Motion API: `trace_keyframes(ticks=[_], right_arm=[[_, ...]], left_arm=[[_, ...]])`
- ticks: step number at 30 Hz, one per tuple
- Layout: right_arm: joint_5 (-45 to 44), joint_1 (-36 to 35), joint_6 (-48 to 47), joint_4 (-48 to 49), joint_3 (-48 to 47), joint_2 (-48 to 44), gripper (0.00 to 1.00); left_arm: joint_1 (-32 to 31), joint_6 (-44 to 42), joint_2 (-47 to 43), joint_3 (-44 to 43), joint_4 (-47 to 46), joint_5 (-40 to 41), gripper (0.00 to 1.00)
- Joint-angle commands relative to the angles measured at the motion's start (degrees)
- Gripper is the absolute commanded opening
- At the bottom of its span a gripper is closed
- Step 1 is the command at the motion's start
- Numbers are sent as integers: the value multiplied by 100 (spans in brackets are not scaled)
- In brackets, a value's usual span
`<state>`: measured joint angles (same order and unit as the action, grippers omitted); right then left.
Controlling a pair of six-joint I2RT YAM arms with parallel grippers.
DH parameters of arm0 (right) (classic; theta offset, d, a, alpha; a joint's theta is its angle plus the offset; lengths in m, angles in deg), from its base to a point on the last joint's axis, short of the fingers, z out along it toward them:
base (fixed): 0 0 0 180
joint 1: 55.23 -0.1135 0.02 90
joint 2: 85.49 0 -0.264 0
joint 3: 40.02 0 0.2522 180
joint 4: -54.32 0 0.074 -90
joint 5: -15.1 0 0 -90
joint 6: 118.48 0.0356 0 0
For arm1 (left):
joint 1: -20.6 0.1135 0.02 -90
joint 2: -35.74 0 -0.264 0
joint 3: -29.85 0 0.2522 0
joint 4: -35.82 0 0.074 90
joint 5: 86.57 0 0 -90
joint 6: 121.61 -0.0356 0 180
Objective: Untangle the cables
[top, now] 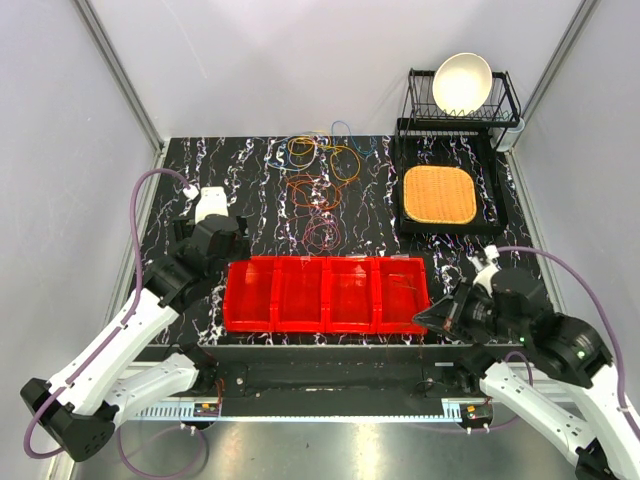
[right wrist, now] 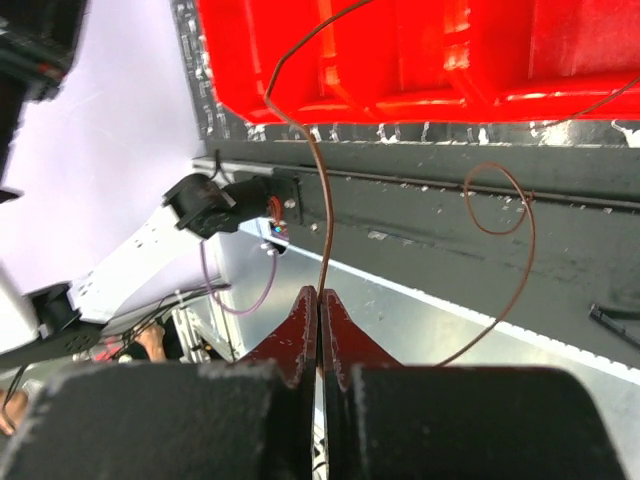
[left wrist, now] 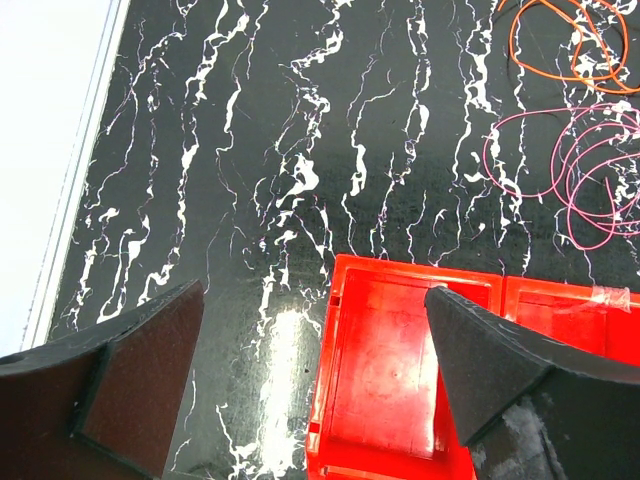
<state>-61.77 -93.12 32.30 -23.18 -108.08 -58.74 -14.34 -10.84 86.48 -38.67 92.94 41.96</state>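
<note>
Black marbled tabletop (top: pixel 230 180) w/ a red 4-slot bin (top: pixel 300 326) near centre. Most cables (top: pixel 320 165) lie in loose overlapping loops at far centre, w/ the pink cable (left wrist: pixel 575 190) closest to the bin and the orange cable (left wrist: pixel 560 45) just beyond it.

Your right gripper (right wrist: pixel 320 297) is pinched fully closed on a thin brown cable (right wrist: pixel 323 220) at the bin's near right corner. The cable's tail curls out past the tabletop's near edge.

Looks like you're mid-step: one cable separated and going into a slot. Next, lift so the tail clears the bin wall, then release over the right-end slot, which seems to hold a thin strand. The other 3 slots look empty.

Left gripper (left wrist: pixel 312 300) hangs wide open, holding nothing, over the bin's left end.
</note>
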Motion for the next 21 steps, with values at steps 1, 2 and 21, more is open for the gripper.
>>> trace_keyframes(ticks=[1,2,21], right_arm=[[-12,-34,-162,-471,-783,85,0],[32,-34,-180,-603,-879,68,0],[-212,-34,-355,108,16,375,0]], left_arm=[[-30,-38,-3,-87,-117,173,96],[-31,-38,-3,-87,-125,173,96],[-127,-30,15,-96,-99,182,96]])
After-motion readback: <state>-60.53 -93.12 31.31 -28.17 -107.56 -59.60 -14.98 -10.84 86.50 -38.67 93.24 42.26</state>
